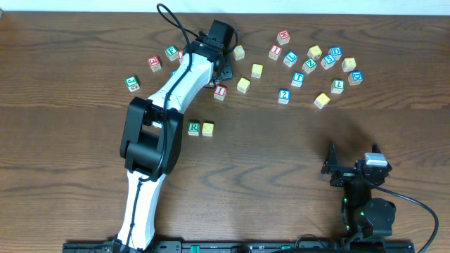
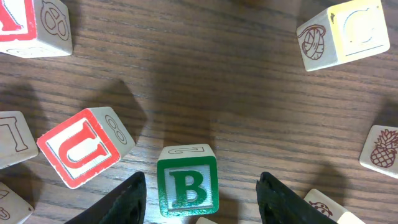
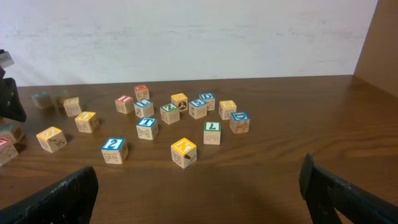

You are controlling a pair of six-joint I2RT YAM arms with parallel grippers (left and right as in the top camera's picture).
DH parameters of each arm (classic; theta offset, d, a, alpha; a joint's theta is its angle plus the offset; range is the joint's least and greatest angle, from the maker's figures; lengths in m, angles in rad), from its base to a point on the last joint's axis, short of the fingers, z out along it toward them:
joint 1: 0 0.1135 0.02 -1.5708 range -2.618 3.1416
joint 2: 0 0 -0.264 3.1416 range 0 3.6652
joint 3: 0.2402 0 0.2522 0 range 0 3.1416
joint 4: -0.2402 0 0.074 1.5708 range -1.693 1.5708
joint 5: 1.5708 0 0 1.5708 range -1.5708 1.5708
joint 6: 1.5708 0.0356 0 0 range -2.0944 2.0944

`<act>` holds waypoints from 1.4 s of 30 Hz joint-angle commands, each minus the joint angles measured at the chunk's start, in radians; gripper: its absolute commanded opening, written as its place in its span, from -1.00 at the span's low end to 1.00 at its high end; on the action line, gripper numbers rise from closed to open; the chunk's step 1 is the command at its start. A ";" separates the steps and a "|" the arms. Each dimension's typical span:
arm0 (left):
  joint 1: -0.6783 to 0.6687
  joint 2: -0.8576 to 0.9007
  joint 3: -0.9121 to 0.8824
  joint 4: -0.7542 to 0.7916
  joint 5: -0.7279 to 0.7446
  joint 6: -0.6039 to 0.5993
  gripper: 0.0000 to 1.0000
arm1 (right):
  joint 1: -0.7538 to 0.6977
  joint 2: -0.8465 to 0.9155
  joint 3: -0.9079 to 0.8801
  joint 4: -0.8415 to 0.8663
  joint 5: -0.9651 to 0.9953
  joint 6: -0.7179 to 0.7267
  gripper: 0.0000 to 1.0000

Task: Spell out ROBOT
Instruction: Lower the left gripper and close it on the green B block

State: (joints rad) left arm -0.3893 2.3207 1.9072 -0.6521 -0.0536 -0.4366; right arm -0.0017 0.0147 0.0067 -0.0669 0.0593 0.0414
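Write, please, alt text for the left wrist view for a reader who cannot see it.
A green B block sits on the wooden table between the left arm's two open fingers. A red U block lies askew to its left; other blocks ring the frame's edges.

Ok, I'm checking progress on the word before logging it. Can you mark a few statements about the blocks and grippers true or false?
1. The green B block sits between the open fingers of the left gripper. True.
2. The U block is blue. False: it is red.
3. A yellow block sits right beside the R block. True.
4. The right gripper holds a block. False: it is open and empty.
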 commanded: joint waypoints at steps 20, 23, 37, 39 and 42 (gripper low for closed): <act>0.000 0.028 0.023 -0.006 -0.003 0.032 0.12 | 0.003 -0.002 -0.001 -0.004 0.001 0.006 0.99; 0.000 0.029 0.023 -0.008 -0.011 0.017 0.11 | 0.003 -0.002 -0.001 -0.004 0.001 0.006 0.98; 0.009 0.052 0.023 -0.040 0.005 0.005 -0.01 | 0.003 -0.002 -0.001 -0.004 0.001 0.006 0.99; 0.014 0.063 0.023 -0.040 0.021 0.005 -0.01 | 0.003 -0.002 -0.001 -0.004 0.001 0.006 0.98; 0.016 0.071 0.023 -0.039 0.020 0.006 0.06 | 0.003 -0.002 -0.001 -0.004 0.001 0.006 0.98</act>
State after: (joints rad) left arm -0.3832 2.3714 1.9076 -0.6849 -0.0437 -0.4229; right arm -0.0017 0.0147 0.0067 -0.0669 0.0593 0.0414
